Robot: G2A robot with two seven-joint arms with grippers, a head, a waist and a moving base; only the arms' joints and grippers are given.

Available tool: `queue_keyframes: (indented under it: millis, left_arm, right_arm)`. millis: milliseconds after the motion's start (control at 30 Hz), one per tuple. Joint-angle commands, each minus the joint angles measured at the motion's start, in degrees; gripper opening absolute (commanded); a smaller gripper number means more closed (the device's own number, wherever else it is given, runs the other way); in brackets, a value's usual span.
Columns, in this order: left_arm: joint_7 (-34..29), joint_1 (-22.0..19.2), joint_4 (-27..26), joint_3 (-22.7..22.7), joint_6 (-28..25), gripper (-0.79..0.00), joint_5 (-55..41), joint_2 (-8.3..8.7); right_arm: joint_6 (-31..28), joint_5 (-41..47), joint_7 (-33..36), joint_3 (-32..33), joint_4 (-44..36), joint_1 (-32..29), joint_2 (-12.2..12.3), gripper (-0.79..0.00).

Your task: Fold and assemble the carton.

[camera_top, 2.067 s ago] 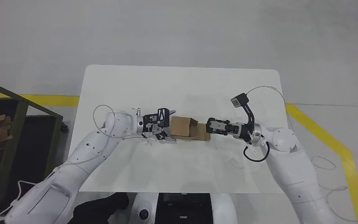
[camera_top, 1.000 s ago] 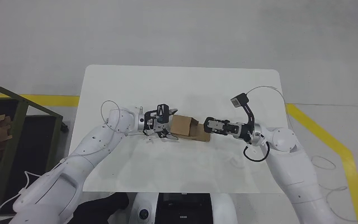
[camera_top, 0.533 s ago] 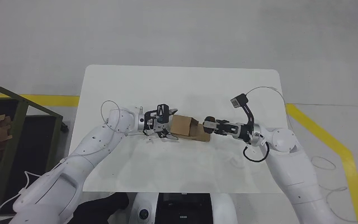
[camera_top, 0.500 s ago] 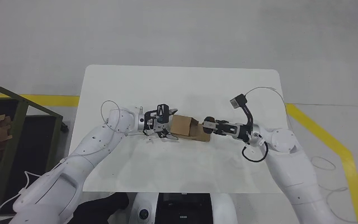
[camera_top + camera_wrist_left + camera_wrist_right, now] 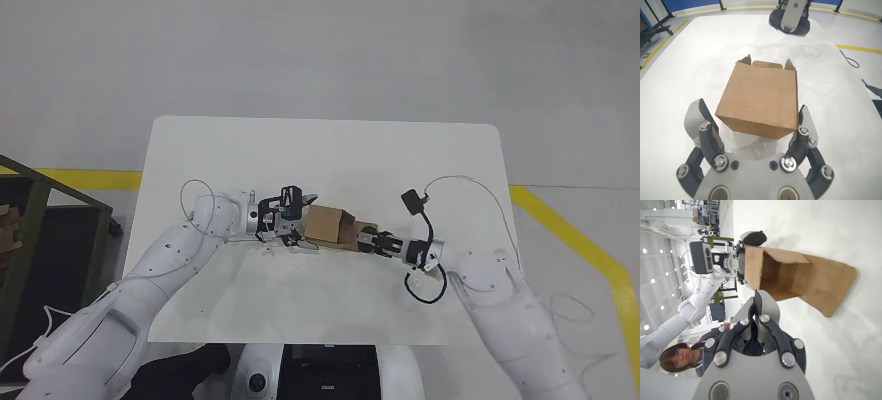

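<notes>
A small brown carton (image 5: 328, 225) lies on its side in the middle of the white table (image 5: 420, 160). In the left wrist view its closed end (image 5: 761, 98) points at my left gripper (image 5: 753, 121), which is open with one finger (image 5: 702, 115) at each side of that end. The carton's open mouth (image 5: 780, 275) faces my right gripper (image 5: 757, 298), whose fingers are shut with nothing between them, their tip still clear of the carton, above and beyond its mouth. One long flap (image 5: 825, 289) lies flat on the table. From above, the right gripper (image 5: 372, 242) is at the carton's right end.
The right arm's cable (image 5: 470, 185) arcs over the table's right half. A dark green cart (image 5: 30, 230) stands on the floor left of the table. Bare table surface stretches behind and in front of the carton.
The right arm has swung its wrist round and pushed in closer to the carton's open end. The left arm and the carton have kept still over the last second.
</notes>
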Motion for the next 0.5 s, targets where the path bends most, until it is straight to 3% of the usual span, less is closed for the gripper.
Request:
queue_keyframes:
  millis: [0, 467]
  left_arm:
    - [0.0, 0.0, 0.0, 0.0, 0.0, 0.000, 0.0, 0.00]
    - [0.0, 0.0, 0.0, 0.0, 0.0, 0.000, 0.0, 0.00]
  right_arm:
    - [1.5, -1.5, -1.3, -0.4, -0.6, -0.6, 0.0, -0.785]
    - [6.1, -0.9, -5.9, -4.9, 3.2, 0.9, -1.0, -0.785]
